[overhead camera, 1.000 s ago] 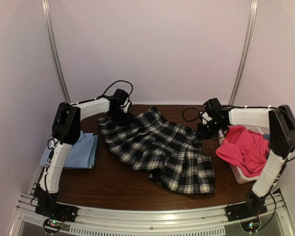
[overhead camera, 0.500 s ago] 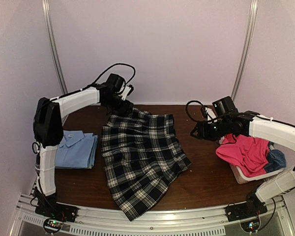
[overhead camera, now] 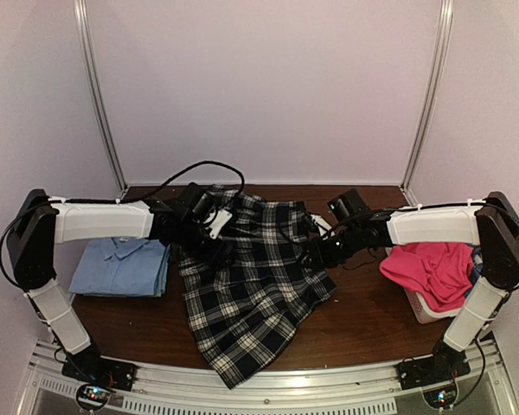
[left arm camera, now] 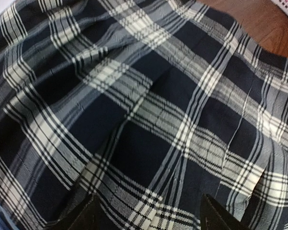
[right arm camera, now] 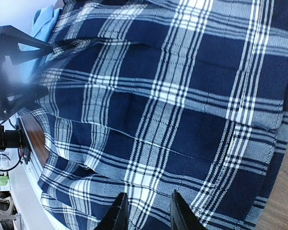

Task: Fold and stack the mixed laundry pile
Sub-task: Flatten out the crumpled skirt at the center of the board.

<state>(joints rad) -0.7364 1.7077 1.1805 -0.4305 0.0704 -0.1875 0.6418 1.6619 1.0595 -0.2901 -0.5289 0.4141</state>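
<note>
this is looking like a robotics lab test cell: a left arm (overhead camera: 95, 222) and a right arm (overhead camera: 432, 225), both white and black, are standing bolted to a slotted metal rail (overhead camera: 268, 385) at the near edge of a small brown table (overhead camera: 372, 328), with black cables (overhead camera: 209, 164) looping off them. bare pale walls (overhead camera: 268, 86) with thin metal strips (overhead camera: 98, 95) are boxing the table in on three sides, and a plaid cloth (overhead camera: 251, 285) is lying spread between the arms.

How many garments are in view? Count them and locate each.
3. A plaid garment is spread mid-table, a light blue shirt lies folded at the left, and a pink garment is draped over the basket at the right. More may be hidden beneath it.
</note>
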